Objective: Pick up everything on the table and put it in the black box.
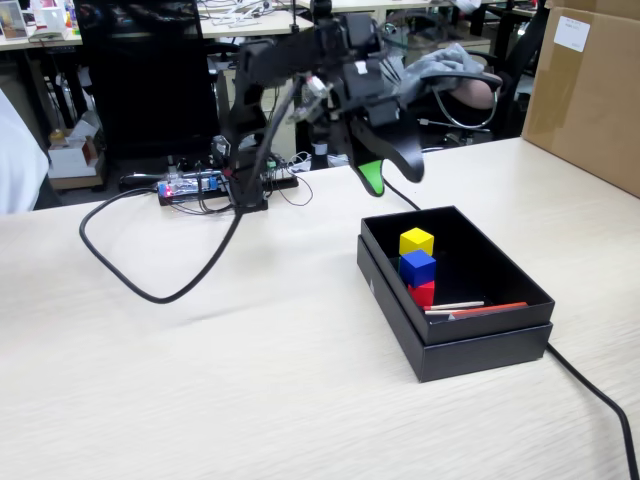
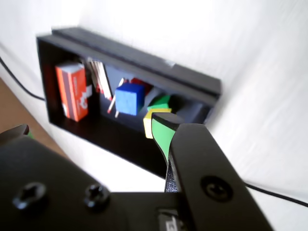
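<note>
The black box sits on the table, right of centre in the fixed view. Along its left wall lie a yellow cube, a blue cube and a red cube. The wrist view shows the box with the blue cube, the yellow cube and a green cube beside it. A sliver of the red cube shows behind the blue one. My gripper hangs above the box's far left corner, open, with nothing between its green-padded jaws.
Thin red and white sticks and an orange-red packet also lie in the box. A brown carton stands at the far right. A black cable loops over the table's left, another runs from the box. A circuit board sits by the arm's base.
</note>
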Controlling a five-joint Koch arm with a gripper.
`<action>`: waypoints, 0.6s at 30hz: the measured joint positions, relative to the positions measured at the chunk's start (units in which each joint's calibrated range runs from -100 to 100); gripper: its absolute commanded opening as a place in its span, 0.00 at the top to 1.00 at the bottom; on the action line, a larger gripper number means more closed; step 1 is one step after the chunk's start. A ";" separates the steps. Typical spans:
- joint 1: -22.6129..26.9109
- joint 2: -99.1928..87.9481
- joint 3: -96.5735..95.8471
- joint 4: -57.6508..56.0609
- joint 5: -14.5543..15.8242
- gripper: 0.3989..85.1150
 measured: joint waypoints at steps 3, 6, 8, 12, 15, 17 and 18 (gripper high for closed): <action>-1.61 -10.10 -6.75 0.70 -0.20 0.41; -4.35 -21.23 -20.72 3.64 -0.20 0.41; -6.20 -28.22 -31.68 9.06 -0.68 0.41; -8.64 -40.39 -53.40 22.61 -2.15 0.40; -8.99 -46.21 -61.71 29.19 -2.98 0.39; -9.04 -50.49 -67.46 32.52 -3.22 0.39; -9.04 -51.52 -70.01 33.37 -3.27 0.39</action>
